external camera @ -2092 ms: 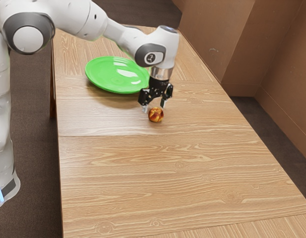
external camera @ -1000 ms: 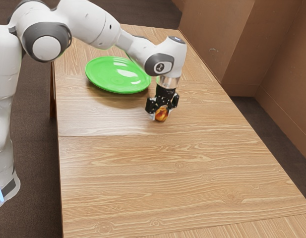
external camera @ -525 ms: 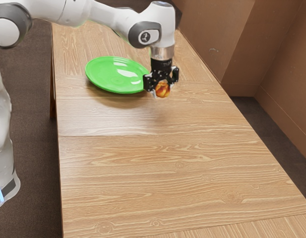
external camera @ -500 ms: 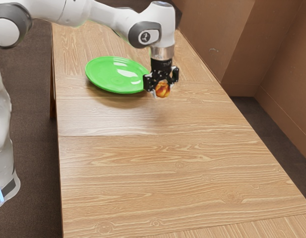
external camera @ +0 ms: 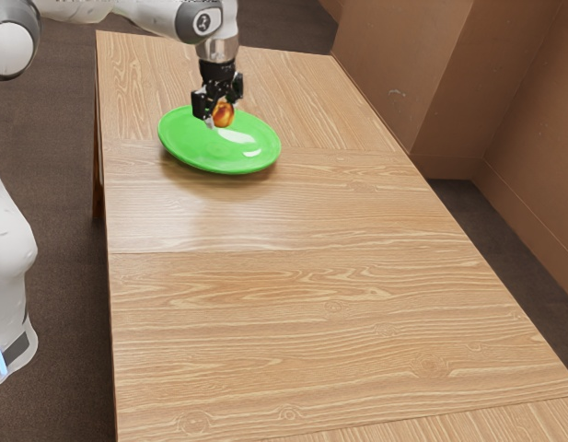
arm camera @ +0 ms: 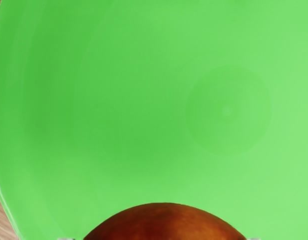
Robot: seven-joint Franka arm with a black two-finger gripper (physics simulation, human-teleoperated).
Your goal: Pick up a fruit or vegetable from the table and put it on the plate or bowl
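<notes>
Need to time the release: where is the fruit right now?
In the exterior view's upper left, the fruit is gripped by the end effector, over the far part of the green plate.

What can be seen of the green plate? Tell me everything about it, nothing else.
The green plate is round and shallow with a low raised rim, and the wrist view shows a faint circle at its centre. It looks like glossy plastic, with pale highlights. It lies flat on the wooden table, toward the far end. The tool, shut on a red-and-yellow fruit, hangs over its far part. Whether the fruit touches the plate cannot be told.
</notes>
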